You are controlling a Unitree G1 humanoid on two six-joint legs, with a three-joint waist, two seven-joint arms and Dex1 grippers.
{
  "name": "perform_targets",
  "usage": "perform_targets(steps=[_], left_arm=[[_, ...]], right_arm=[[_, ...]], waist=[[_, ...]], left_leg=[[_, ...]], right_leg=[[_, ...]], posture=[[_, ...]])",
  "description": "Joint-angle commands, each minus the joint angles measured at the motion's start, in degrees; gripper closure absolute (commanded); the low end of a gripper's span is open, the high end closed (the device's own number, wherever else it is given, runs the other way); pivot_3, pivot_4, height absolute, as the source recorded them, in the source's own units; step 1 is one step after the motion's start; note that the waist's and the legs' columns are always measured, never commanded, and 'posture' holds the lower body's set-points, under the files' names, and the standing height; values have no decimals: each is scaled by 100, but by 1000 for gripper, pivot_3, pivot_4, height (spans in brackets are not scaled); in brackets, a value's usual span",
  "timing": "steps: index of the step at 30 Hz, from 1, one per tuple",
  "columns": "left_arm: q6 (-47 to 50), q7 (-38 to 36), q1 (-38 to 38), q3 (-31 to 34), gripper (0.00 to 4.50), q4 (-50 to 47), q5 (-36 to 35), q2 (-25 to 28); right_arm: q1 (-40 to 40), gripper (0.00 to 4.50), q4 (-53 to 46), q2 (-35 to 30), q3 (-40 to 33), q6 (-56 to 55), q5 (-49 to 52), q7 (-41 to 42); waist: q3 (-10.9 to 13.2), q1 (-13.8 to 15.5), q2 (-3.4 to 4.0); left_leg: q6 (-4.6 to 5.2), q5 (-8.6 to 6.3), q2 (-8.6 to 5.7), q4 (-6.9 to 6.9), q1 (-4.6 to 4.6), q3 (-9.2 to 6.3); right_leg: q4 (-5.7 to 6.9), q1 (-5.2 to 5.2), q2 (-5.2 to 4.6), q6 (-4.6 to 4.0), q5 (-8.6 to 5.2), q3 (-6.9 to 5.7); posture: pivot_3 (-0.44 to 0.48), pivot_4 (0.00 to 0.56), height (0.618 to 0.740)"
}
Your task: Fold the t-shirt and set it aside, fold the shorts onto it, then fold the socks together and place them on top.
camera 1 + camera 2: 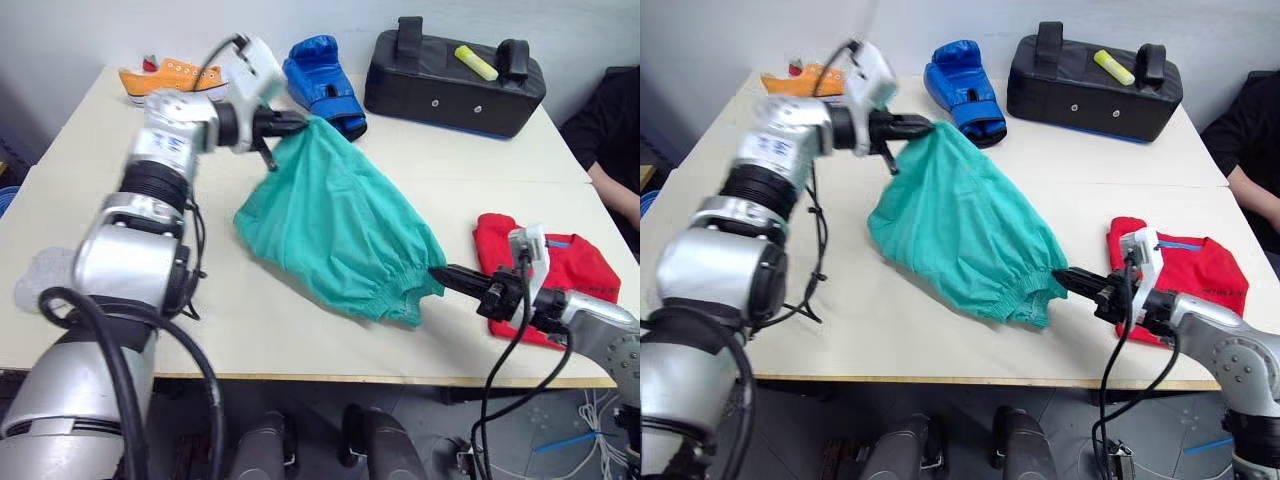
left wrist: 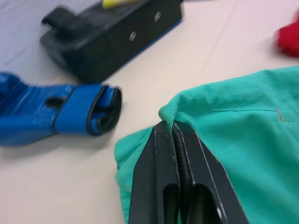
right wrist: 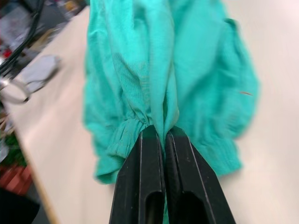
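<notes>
The teal shorts (image 1: 340, 225) hang stretched between both grippers over the middle of the table, sagging onto it. At the far end my left gripper (image 1: 300, 122) is shut on a hem corner, close to a blue boxing glove; the left wrist view shows its fingers (image 2: 161, 154) pinching that fabric. My right gripper (image 1: 437, 272) is shut on the gathered waistband near the front right. The red t-shirt (image 1: 570, 265) lies folded at the table's right side, just behind my right arm. A light grey sock (image 1: 40, 275) lies at the left edge, partly hidden by my left arm.
A blue boxing glove (image 1: 322, 80), a black strike pad (image 1: 455, 85) with a yellow marker (image 1: 476, 62) on top, and an orange sneaker (image 1: 170, 76) line the far side of the table. A person's dark sleeve (image 1: 615, 120) is at the right edge.
</notes>
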Motion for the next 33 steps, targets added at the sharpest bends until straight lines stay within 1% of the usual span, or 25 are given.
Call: perform_targets(steps=[1,5,8,12,14,16,18,19,21,22,23,24,25,26,27,29,30,32,33], left_arm=[[-115,715,-120,27,4500,137,432,-159],[-69,931,-4,96,3632,204,730,-298],[-82,1276,26,298,2655,209,755,-252],[-123,1556,-112,795,1325,172,539,-34],[-151,1237,-177,1079,676,127,373,117],[-322,530,-170,1197,21,36,303,296],[-594,-385,-72,1202,0,-135,264,527],[-705,-816,-10,1215,0,-226,221,615],[-888,-2278,327,1162,0,-615,32,844],[-909,-2714,443,1140,0,-757,-27,900],[-906,-2963,518,1130,0,-860,-66,932],[-805,-3367,763,1033,0,-1153,-97,1014],[-785,-3818,1200,858,0,-1631,-97,1144],[-1121,-4189,1820,598,0,-2206,6,1341],[-1499,-4289,2313,358,0,-2608,182,1467],[-2168,-3967,2750,78,0,-2865,488,1477],[-2433,-3669,2780,-12,0,-2789,641,1412],[-3021,-3117,2707,-191,0,-2515,981,1335],[-3333,-2743,2606,-345,0,-2279,1264,1307]], right_arm=[[-81,4456,-177,177,47,-161,-439,-469],[-54,4500,-362,325,29,-241,-757,-724],[116,3778,-734,269,-187,-286,-970,-955],[436,2390,-1484,149,-640,-250,-911,-1082],[648,1705,-1971,-24,-754,-306,-1041,-1025],[913,997,-2465,-285,-726,-443,-1302,-867],[1183,274,-2969,-548,-583,-625,-1560,-647],[1280,38,-3151,-611,-524,-678,-1599,-557],[1421,38,-3499,-775,-219,-844,-1816,-357],[1462,38,-3566,-816,-135,-917,-1901,-294],[1491,38,-3598,-837,-87,-971,-1971,-251],[1518,38,-3613,-940,120,-1092,-2248,-200],[1511,38,-3598,-1063,471,-1260,-2635,-164],[1429,38,-3529,-1154,983,-1407,-3102,-201],[1305,38,-3421,-1187,1458,-1547,-3513,-233],[1069,38,-3167,-1213,2107,-1872,-4220,-239],[950,38,-3044,-1227,2368,-2052,-4568,-210],[768,38,-2848,-1214,2767,-2327,-5115,-166],[667,38,-2733,-1186,2983,-2484,-5396,-129]], waist=[[1,-21,0],[1,-46,0],[1,-34,0],[1,-24,0],[1,-26,0],[1,-28,0],[1,-28,0],[1,-30,0],[0,-37,1],[-1,-42,2],[-1,-42,2],[-2,-40,4],[-2,-41,4],[-6,-58,11],[-14,-113,18],[-16,-168,17],[-14,-165,13],[-7,-54,-6],[-9,-14,-7]], left_leg=[[0,0,2,10,-4,0],[5,-4,3,34,1,5],[6,-5,5,34,4,2],[4,-6,7,33,1,1],[4,-6,6,33,1,5],[4,-6,6,33,1,6],[4,-7,7,33,2,7],[3,-7,6,34,2,7],[2,-8,7,34,2,9],[0,-9,6,34,5,11],[-4,-11,8,34,8,14],[-4,-11,8,36,12,14],[-3,-11,7,38,13,14],[-3,-11,6,41,14,16],[-3,-11,7,41,18,19],[-9,-14,14,39,26,20],[-11,-12,15,41,22,17],[-6,-9,10,50,5,6],[-5,-9,10,53,4,4]], right_leg=[[6,-4,4,0,0,0],[6,-5,3,1,-2,14],[12,-5,-6,0,-2,26],[18,-10,-4,-1,-3,28],[23,-9,-3,-1,-2,28],[22,-9,-1,0,-3,26],[14,-9,5,-1,-3,24],[11,-9,6,-1,-4,24],[9,-9,9,-2,-5,23],[11,-9,8,-3,-6,25],[11,-8,9,-6,-7,24],[14,-6,9,-7,-8,25],[15,-6,9,-7,-8,26],[21,-6,9,-8,-8,27],[21,-5,7,-8,-8,35],[25,-5,5,-16,-13,43],[27,-8,5,-17,-13,43],[32,-16,4,-14,-12,38],[28,-16,1,-10,-8,39]], posture=[[0,150,740],[0,150,740],[0,150,740],[0,150,740],[0,150,740],[0,150,740],[0,150,740],[0,150,740],[0,150,740],[0,150,740],[0,150,740],[0,150,740],[0,150,740],[0,150,740],[0,150,740],[0,150,740],[0,150,740],[0,150,740],[0,150,740]])
